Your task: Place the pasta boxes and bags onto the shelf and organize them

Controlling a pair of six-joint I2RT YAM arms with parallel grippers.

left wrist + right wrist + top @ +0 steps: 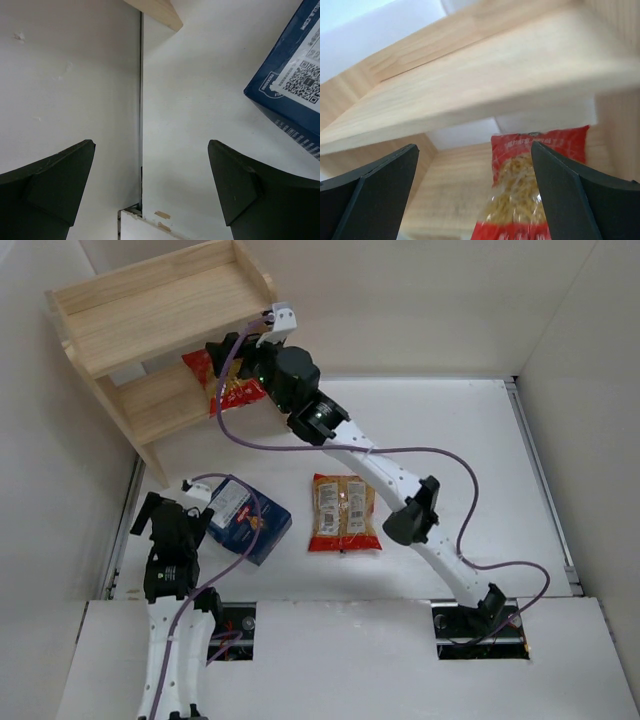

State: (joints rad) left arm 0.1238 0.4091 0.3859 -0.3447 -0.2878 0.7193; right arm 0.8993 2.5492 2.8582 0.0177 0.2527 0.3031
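The light wood shelf (150, 300) stands at the far left. One pasta bag (228, 390) lies on its lower tier at the right end. My right gripper (222, 375) is at that tier, jaws wide open; in the right wrist view the bag (530, 190) sits between the fingers, close to the right one, under the upper board (470, 85). The second bag (343, 512), labels up, lies flat mid-table. The dark blue pasta box (243, 520) lies near the left arm. My left gripper (170, 512) is open and empty just left of the box (292, 80).
White walls enclose the table on the left, back and right. The shelf's foot (157, 11) stands ahead of the left gripper (150, 170), beside the left wall seam. A purple cable (420, 452) runs along the right arm.
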